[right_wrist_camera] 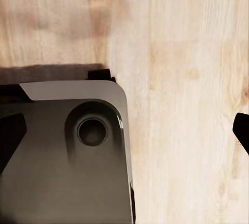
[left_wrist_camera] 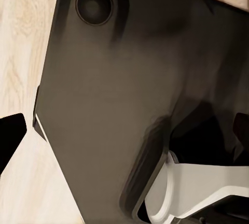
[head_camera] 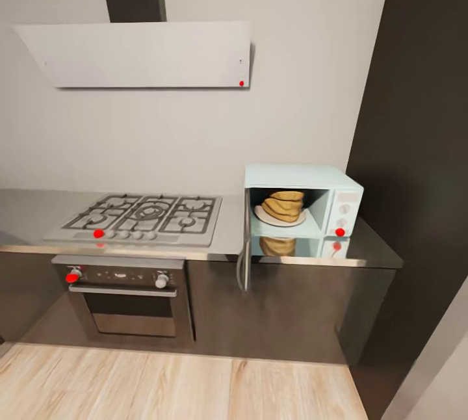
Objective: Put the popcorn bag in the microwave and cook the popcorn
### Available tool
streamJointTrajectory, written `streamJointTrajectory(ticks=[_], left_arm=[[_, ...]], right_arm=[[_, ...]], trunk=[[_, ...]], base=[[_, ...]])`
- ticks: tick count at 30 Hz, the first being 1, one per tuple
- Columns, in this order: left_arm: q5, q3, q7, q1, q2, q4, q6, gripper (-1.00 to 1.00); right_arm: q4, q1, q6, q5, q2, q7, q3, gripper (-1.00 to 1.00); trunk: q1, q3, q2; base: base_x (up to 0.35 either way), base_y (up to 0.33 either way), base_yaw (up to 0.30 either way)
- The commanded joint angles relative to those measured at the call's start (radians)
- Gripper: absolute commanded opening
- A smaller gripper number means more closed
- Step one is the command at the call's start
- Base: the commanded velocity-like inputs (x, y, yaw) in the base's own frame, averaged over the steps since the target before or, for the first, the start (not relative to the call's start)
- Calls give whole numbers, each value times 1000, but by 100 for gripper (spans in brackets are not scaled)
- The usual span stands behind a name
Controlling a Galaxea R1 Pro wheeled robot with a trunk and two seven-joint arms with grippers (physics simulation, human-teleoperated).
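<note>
Head view, popcorn bag (head_camera: 283, 207) inside open microwave (head_camera: 305, 177)

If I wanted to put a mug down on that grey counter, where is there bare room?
The countertop is bare left of the gas hob, and a narrow strip runs between the hob and the microwave. A small corner lies right of the microwave, by the dark wall. The open microwave door crowds the strip; the popcorn bag fills the microwave's plate.
</note>
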Motion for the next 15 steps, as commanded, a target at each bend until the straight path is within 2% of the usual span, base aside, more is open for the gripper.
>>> streamJointTrajectory(ticks=[1, 11, 15], left_arm=[[4, 2, 1, 0, 0, -1, -1, 100], [3, 3, 1, 0, 0, -1, -2, 100], [6, 7, 1, 0, 2, -22, -3, 100]], right_arm=[[3, -1, -6, 10, 0, -3, -8, 100], [3, 0, -6, 11, 0, -3, -8, 100], [2, -1, -6, 11, 0, -3, -8, 100]], trunk=[[1, -1, -1], [1, -1, -1], [1, -1, -1]], base=[[322, 0, 0], [322, 0, 0], [122, 0, 0]])
